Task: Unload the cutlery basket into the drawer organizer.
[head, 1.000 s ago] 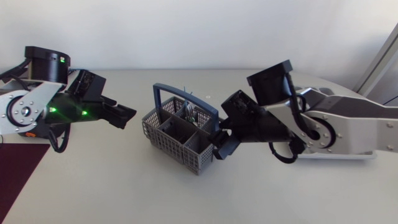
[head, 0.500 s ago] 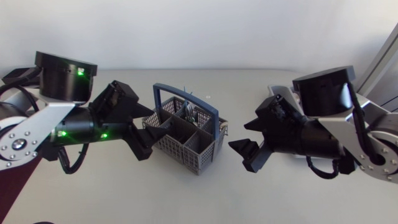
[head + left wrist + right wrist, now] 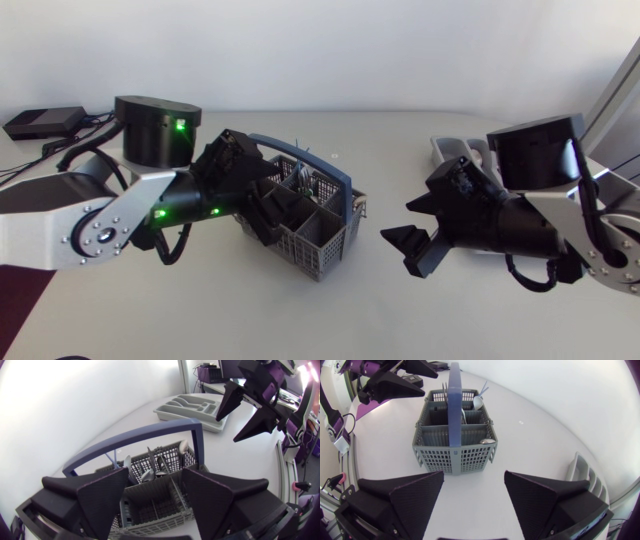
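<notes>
Head view: left hand (image 3: 266,210), wide, has advanced over the cutlery basket (image 3: 326,240); right hand (image 3: 404,222), wide, withdrew.

a pale grey table (image 3: 300,315) fills the scene. at its far left lies a flat black box (image 3: 42,122), with thin dark cables (image 3: 95,120) just to its right. a tiny pale speck (image 3: 335,156) sits on the tabletop on the far side, near the middle. a dark red patch (image 3: 22,290) shows at the near left.

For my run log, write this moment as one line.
left gripper: open, above cutlery basket | right gripper: open, apart from basket | cutlery: in basket | drawer organizer: looks empty
</notes>
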